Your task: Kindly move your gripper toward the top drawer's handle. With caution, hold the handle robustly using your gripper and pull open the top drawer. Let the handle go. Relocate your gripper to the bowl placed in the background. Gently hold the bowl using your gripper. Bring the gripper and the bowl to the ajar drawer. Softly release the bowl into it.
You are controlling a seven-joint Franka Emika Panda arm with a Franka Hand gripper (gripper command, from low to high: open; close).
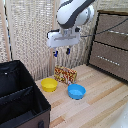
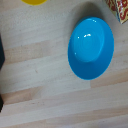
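Observation:
The brown dresser stands at the exterior view's right. Its top drawer (image 1: 112,27) looks shut, with the thin silver handle (image 1: 116,31) across its front. My gripper (image 1: 62,51) hangs in the air well away from the handle, toward the exterior view's left. Its blue-tipped fingers (image 1: 67,50) are apart and hold nothing. Below it, on the wooden table top, rests the yellow bowl (image 1: 49,84). In the wrist view only a sliver of the yellow bowl (image 2: 34,1) shows at the frame edge, and no fingers show.
A blue bowl (image 1: 76,91) (image 2: 91,47) sits beside the yellow one. A red and yellow patterned box (image 1: 65,75) (image 2: 119,7) stands just behind both. A large black bin (image 1: 20,95) fills the exterior view's lower left. A lower drawer (image 1: 107,58) sits under the top one.

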